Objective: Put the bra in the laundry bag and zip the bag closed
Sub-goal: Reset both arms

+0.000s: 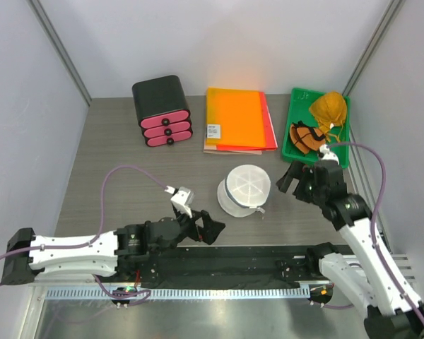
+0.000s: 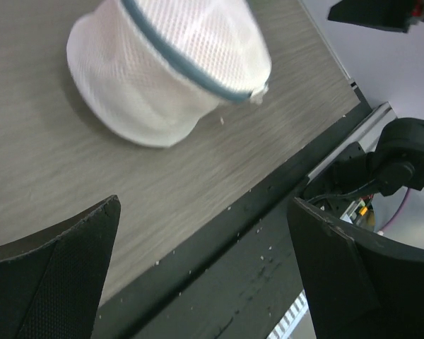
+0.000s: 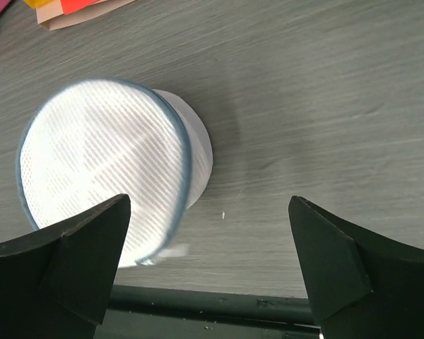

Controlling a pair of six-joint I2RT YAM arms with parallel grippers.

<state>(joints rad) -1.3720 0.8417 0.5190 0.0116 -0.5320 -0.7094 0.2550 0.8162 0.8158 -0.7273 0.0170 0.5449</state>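
The bag [image 1: 244, 189] [image 2: 162, 70] [image 3: 106, 162] sits in the middle of the tabletop [image 1: 113, 152], its dark zip running round the rim. The left claw [image 1: 206, 227] [image 2: 205, 208] hangs near and to the left of it with its fingers apart, holding nothing. The right claw [image 1: 291, 180] [image 3: 210, 203] hovers just right of the bag, also spread and not touching it. A drawer box [image 1: 161, 111], folders [image 1: 239, 119] and a green tray [image 1: 290, 116] stand along the far side.
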